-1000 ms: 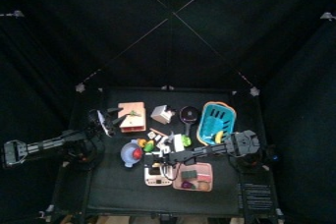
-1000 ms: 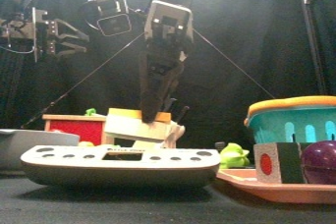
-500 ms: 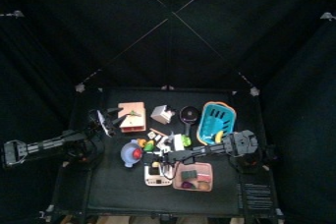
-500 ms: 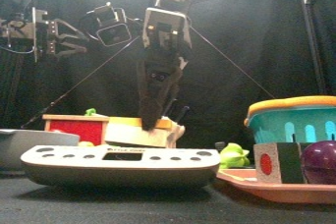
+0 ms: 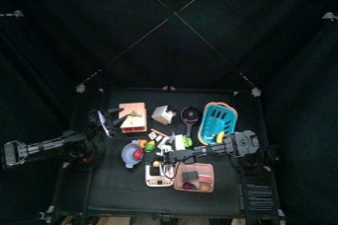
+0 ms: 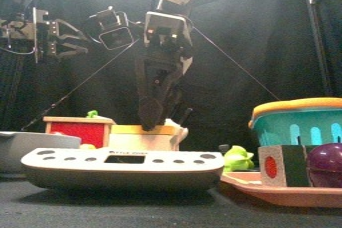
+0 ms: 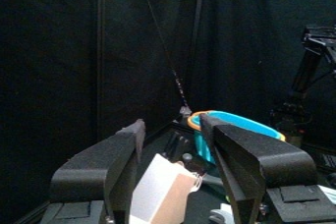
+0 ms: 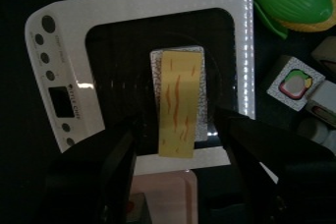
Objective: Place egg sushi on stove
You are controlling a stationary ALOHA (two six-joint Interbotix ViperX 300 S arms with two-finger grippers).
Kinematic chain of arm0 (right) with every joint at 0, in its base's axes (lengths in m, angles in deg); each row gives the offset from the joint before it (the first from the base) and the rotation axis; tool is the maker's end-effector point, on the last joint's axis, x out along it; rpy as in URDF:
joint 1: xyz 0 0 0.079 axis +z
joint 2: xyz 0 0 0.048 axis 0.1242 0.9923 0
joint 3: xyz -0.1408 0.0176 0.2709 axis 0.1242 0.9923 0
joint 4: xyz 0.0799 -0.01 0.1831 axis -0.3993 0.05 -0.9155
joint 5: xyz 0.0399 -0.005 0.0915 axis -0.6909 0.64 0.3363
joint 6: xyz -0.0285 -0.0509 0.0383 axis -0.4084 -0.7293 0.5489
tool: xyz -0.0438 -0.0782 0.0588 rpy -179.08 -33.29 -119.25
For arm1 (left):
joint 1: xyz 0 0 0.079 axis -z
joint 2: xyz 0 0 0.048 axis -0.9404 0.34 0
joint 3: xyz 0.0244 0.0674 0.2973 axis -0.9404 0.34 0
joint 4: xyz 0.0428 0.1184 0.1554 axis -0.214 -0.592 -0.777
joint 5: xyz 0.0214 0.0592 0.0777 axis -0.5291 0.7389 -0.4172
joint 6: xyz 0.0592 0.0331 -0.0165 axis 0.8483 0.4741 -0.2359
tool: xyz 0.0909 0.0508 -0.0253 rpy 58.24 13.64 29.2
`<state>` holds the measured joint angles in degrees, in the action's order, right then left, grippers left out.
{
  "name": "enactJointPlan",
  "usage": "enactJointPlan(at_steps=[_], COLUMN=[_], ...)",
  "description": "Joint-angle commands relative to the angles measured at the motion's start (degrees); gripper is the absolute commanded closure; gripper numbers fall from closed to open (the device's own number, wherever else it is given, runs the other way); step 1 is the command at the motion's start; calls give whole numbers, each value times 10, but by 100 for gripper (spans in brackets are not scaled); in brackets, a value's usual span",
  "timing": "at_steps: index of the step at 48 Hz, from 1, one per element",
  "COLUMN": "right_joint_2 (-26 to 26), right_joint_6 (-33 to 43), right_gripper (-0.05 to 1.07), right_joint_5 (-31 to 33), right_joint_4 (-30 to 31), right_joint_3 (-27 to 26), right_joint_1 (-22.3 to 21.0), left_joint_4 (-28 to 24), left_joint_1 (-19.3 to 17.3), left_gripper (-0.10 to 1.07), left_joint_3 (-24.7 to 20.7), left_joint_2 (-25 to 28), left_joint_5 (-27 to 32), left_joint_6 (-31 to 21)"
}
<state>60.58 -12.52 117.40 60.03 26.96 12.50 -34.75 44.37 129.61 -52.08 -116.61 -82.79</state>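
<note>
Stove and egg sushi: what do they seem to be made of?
The stove looks like white moulded plastic, smooth and matt, with rounded corners and dark round marks on one side. The egg sushi on it looks like a hard toy piece, perhaps painted wood or plastic: flat yellow top with thin brown lines.

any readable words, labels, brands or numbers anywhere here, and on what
Only the print on the stove can be partly read.
stove: a small dark rectangular panel on its left border and a row of dark round marks, with small print beside the panel that seems to begin 'LITTLE'.
small white block beside the stove: a coloured picture, no readable text.
egg sushi: brown streaks only, no lettering.
</note>
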Motion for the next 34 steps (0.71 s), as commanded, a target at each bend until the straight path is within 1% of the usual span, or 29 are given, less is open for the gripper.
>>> enactJointPlan(at_steps=[1,34], right_joint_2=[-13,-10], right_joint_6=[0,0], right_gripper=[12,12], right_joint_5=[1,18], right_joint_4=[4,16], right_joint_3=[-19,-29], right_joint_1=[-3,-3], left_joint_4=[0,0], left_joint_1=[1,1], left_gripper=[12,12], left_joint_3=[-7,-6], left_joint_2=[3,2], left_joint_5=[-2,-2], left_joint_6=[1,1])
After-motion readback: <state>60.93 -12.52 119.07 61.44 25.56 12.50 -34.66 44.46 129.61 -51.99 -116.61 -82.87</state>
